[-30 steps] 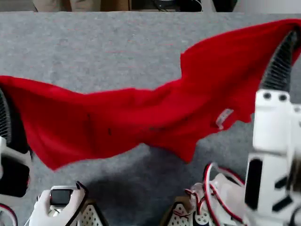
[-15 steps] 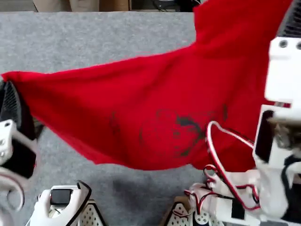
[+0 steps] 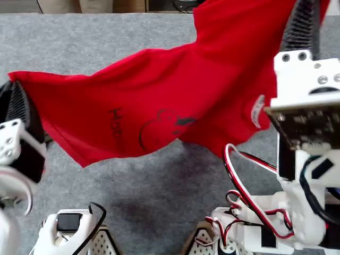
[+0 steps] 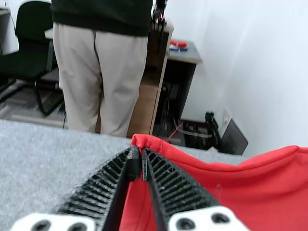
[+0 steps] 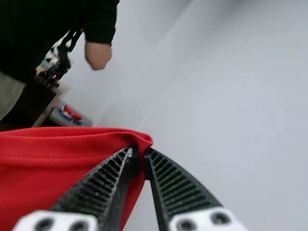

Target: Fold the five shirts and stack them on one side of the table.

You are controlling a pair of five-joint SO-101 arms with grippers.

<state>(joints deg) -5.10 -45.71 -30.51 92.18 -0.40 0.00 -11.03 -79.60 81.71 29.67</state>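
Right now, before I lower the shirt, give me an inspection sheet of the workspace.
Surface: grey felt table.
Job's things: one red shirt, spread between both claws, print facing up.
Clutter: nothing seen.
Claws: left claw shut on one edge of the shirt; right claw shut on another edge.
Cables: red and white wires looped beside an arm's base.
Surroundings: black chair, wooden cabinet and white wall beyond the table.

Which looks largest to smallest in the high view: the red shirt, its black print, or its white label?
1. red shirt, by far largest.
2. black print on it.
3. white label, smallest.
All lie on one cloth, so nearness hardly matters.
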